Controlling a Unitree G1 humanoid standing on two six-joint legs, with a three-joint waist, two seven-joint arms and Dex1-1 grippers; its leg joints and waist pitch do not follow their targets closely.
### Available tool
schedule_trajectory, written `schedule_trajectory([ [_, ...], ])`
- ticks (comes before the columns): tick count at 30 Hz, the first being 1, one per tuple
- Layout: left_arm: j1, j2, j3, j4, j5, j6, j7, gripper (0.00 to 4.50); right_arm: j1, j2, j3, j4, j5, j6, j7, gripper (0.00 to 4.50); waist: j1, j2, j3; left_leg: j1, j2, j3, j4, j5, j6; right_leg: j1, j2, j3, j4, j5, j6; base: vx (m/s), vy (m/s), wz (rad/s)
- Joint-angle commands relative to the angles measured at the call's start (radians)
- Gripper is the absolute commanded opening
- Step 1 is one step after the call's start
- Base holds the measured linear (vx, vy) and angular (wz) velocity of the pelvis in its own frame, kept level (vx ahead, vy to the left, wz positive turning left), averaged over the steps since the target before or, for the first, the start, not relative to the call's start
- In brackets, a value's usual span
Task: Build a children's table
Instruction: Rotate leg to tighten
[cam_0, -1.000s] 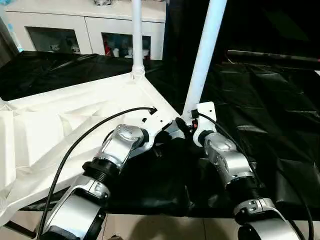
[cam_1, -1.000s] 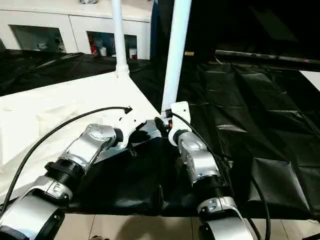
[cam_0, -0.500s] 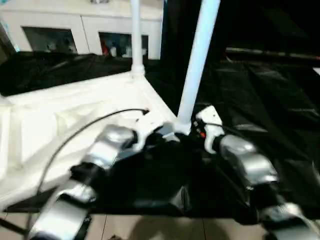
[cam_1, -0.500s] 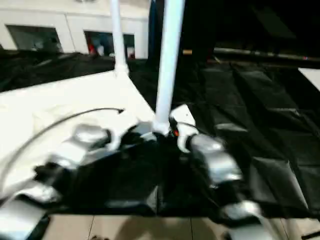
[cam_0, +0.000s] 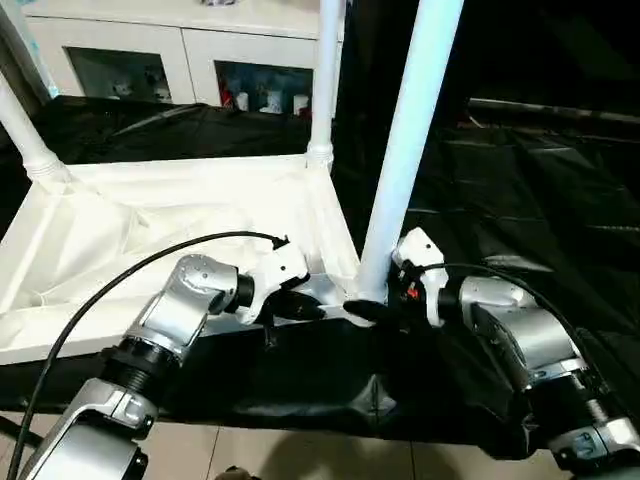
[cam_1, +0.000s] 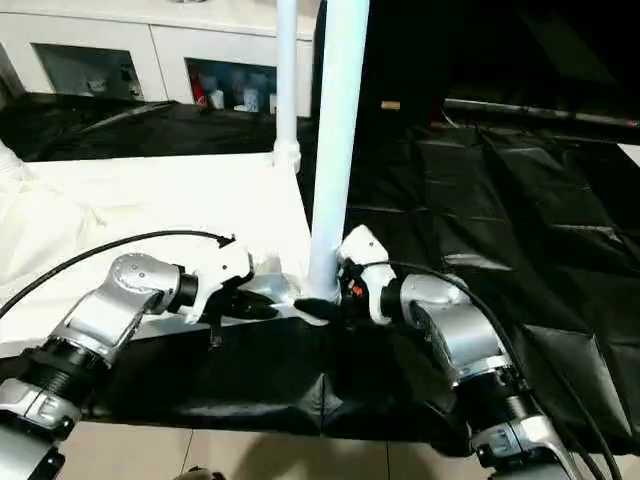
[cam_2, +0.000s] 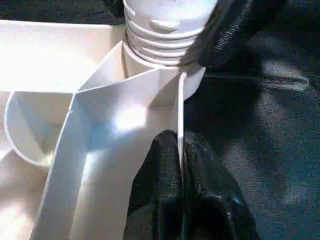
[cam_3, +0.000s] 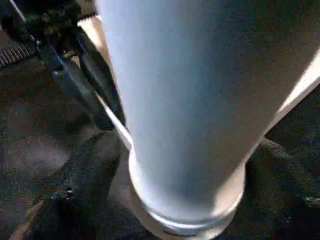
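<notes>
While the left gripper (cam_2: 181, 165) pinches the tabletop (cam_0: 150, 230) rim at its near right corner, the right gripper (cam_0: 375, 303) straddles the leg (cam_0: 400, 160) base there. Too loose a hold, I judge, and the leg tilts, cross-threading.

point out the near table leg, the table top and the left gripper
near table leg (cam_0: 405, 150), left eye view, middle of the upright tube
table top (cam_0: 140, 215), left eye view, bare ribbed underside
left gripper (cam_2: 181, 187), left wrist view, fingertips pinching the top's rim
</notes>
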Motion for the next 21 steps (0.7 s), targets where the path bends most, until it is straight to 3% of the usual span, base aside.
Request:
schedule_trajectory([
  [1,0.005,-0.023,0.006,-0.035,-0.069,-0.008,-0.031,0.0,0.005,-0.005,0.018,-0.016,-0.005,0.015,0.013,3.4,-0.004,-0.012,-0.058,0.031,0.011,0.002,-0.06,-0.249,0.016,0.03,-0.021,0.011,-0.068,-0.143,-0.2,0.0,0.0,0.0],
  [7,0.007,-0.019,0.006,-0.044,-0.071,0.0,-0.036,0.0,0.004,-0.003,0.019,-0.018,-0.001,0.027,0.008,2.96,-0.004,-0.013,-0.058,0.03,0.009,0.002,-0.058,-0.237,0.021,0.032,-0.021,0.011,-0.066,-0.138,-0.201,0.0,0.0,0.0],
  [13,0.01,-0.037,0.007,-0.031,-0.055,-0.013,-0.007,0.0,0.002,0.064,-0.034,0.052,-0.004,0.043,-0.12,2.76,-0.009,-0.01,-0.057,0.031,0.009,0.0,-0.061,-0.254,0.007,0.029,-0.021,0.01,-0.068,-0.161,-0.2,0.0,0.0,0.0],
  [16,-0.005,-0.07,0.015,0.01,-0.032,-0.022,0.065,0.0,-0.007,0.109,-0.071,0.12,-0.025,0.039,-0.248,2.74,-0.019,-0.008,-0.056,0.03,0.007,-0.001,-0.064,-0.285,-0.015,0.027,-0.021,0.011,-0.072,-0.198,-0.191,0.0,0.0,0.0],
  [17,-0.057,-0.14,0.038,0.116,0.016,-0.054,0.246,0.0,-0.023,0.186,-0.135,0.19,-0.036,0.034,-0.446,2.74,-0.023,-0.006,-0.054,0.032,0.007,-0.001,-0.065,-0.304,-0.023,0.022,-0.02,0.012,-0.075,-0.22,-0.185,0.0,0.0,0.0],
  [18,-0.057,-0.14,0.038,0.116,0.016,-0.054,0.246,0.0,-0.023,0.186,-0.135,0.19,-0.036,0.034,-0.446,2.74,-0.029,-0.006,-0.052,0.034,0.005,0.0,-0.065,-0.323,-0.03,0.016,-0.02,0.013,-0.079,-0.244,-0.182,0.0,0.0,0.0],
  [19,-0.074,-0.163,0.043,0.148,0.029,-0.059,0.298,0.0,-0.029,0.213,-0.157,0.208,-0.036,0.038,-0.509,2.74,-0.031,-0.01,-0.054,0.034,0.003,-0.004,-0.067,-0.339,-0.048,0.021,-0.022,0.011,-0.081,-0.286,-0.17,0.0,0.0,0.0],
  [20,-0.11,-0.22,0.054,0.207,0.049,-0.009,0.413,0.0,-0.048,0.272,-0.192,0.24,-0.039,0.028,-0.637,2.74,-0.031,-0.01,-0.055,0.035,0.005,-0.005,-0.067,-0.342,-0.05,0.02,-0.024,0.012,-0.083,-0.299,-0.161,0.0,0.0,0.0],
  [21,-0.119,-0.234,0.058,0.222,0.053,0.009,0.443,0.0,-0.054,0.287,-0.199,0.248,-0.041,0.022,-0.667,2.74,-0.032,-0.009,-0.054,0.038,0.004,-0.003,-0.066,-0.351,-0.051,0.015,-0.023,0.014,-0.085,-0.307,-0.158,0.0,0.0,0.0],
])
